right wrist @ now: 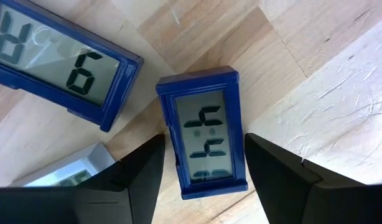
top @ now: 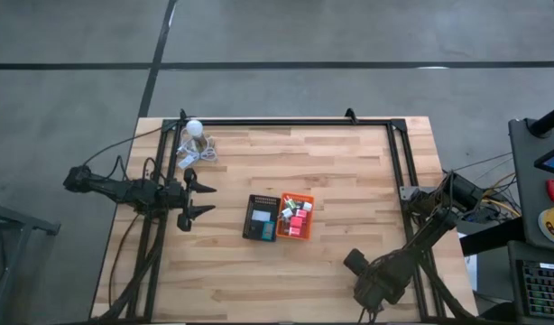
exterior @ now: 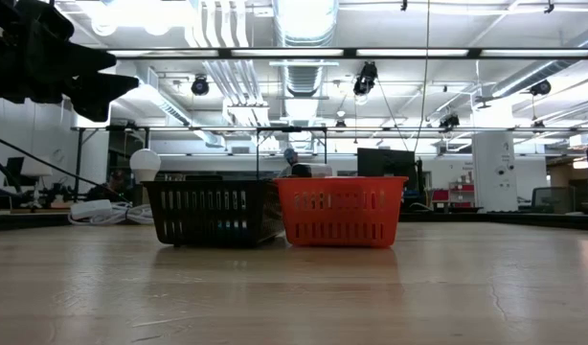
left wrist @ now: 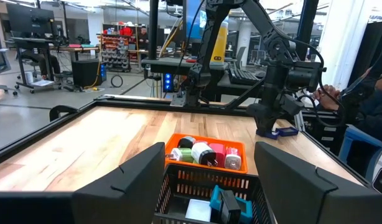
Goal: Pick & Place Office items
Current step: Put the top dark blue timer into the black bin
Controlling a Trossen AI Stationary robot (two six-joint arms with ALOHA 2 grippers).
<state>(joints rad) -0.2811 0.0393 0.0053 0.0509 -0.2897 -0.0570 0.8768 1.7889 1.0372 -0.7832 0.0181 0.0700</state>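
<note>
The right claw [right wrist: 203, 168] hangs low over the wooden surface [top: 349, 181] near its front right corner, its fingers spread either side of a small blue clock [right wrist: 206, 134] lying face up between them, not visibly touching it. Two more display pieces lie just beside: a larger blue clock [right wrist: 60, 59] and a grey one [right wrist: 73, 171]. Two trays stand mid-surface, one black [top: 260, 218], one orange [top: 296, 216], holding small office items [left wrist: 209, 154]. The left claw [top: 198, 200] hovers spread and empty near the black tray.
</note>
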